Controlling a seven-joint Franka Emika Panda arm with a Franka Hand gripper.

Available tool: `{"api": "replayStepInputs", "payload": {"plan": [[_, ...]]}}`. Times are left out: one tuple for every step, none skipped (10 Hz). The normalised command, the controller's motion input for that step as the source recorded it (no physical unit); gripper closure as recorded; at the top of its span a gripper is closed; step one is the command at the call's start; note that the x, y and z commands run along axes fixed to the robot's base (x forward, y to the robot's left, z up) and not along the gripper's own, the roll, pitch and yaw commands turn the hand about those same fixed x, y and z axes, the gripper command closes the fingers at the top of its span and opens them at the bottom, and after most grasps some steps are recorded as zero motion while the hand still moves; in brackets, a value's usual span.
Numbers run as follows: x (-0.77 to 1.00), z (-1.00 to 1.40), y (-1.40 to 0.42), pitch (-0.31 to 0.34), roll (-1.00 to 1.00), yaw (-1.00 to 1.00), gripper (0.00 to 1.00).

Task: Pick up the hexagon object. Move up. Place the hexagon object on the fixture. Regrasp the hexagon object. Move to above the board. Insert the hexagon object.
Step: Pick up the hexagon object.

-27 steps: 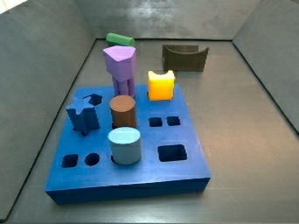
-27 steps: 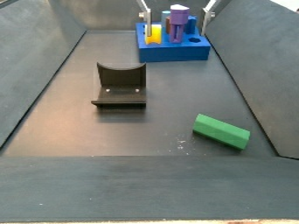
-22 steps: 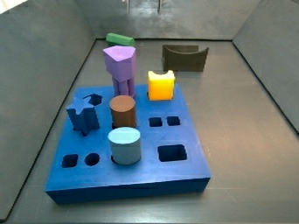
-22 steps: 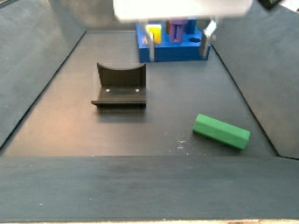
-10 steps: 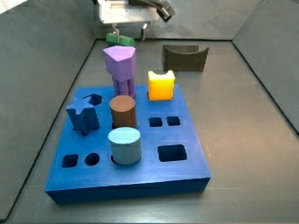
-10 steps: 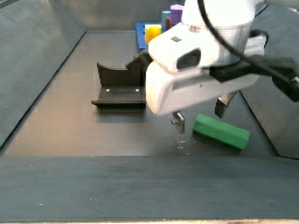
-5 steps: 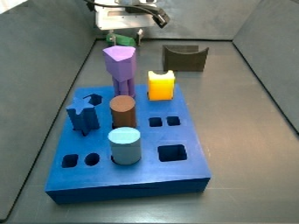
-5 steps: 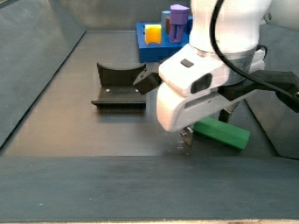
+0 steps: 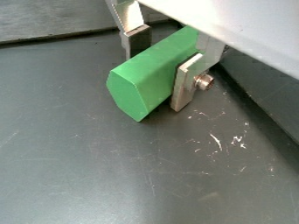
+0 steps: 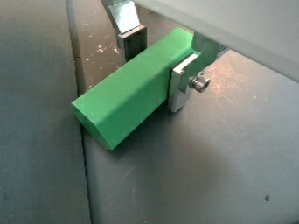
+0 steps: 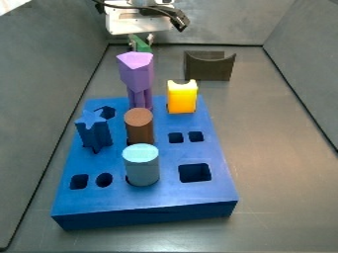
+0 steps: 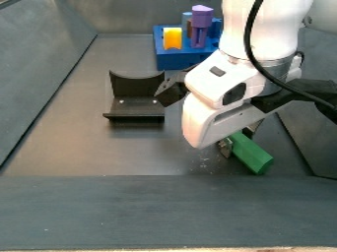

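Observation:
The green hexagon object (image 9: 146, 79) lies on the dark floor, seen in both wrist views (image 10: 122, 101). My gripper (image 9: 162, 63) is down over it with one silver finger on each long side, pressed against it; one finger (image 9: 190, 80) lies flat on its flank. It stands the same in a wrist view (image 10: 158, 63). In a side view the gripper (image 12: 231, 148) stands over the bar (image 12: 250, 157) near the right wall. In a side view the bar (image 11: 137, 45) shows below the gripper (image 11: 137, 38) a little left of centre. The fixture (image 12: 134, 96) stands apart, also in a side view (image 11: 209, 65).
The blue board (image 11: 199, 148) bears a purple peg (image 11: 134, 74), a yellow piece (image 11: 181, 95), a brown cylinder (image 11: 138, 126), a light blue cylinder (image 11: 141, 164) and a dark blue piece (image 11: 94, 128). Sloped grey walls ring the floor. The board (image 12: 198, 57) is at the far end.
The gripper came down from above onto the hexagon object. Since half a second ago the bar has turned on the floor between the fingers.

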Motion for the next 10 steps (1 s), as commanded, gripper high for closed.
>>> {"api": "replayStepInputs", "payload": {"plan": [[0.0, 0.0, 0.0, 0.0, 0.0, 0.0, 1.0], [0.0, 0.0, 0.0, 0.0, 0.0, 0.0, 1.0], [0.0, 0.0, 0.0, 0.0, 0.0, 0.0, 1.0], [0.0, 0.0, 0.0, 0.0, 0.0, 0.0, 1.0], [0.0, 0.0, 0.0, 0.0, 0.0, 0.0, 1.0], [0.0, 0.0, 0.0, 0.0, 0.0, 0.0, 1.0], [0.0, 0.0, 0.0, 0.0, 0.0, 0.0, 1.0], [0.0, 0.0, 0.0, 0.0, 0.0, 0.0, 1.0], [0.0, 0.0, 0.0, 0.0, 0.0, 0.0, 1.0], [0.0, 0.0, 0.0, 0.0, 0.0, 0.0, 1.0]]}}
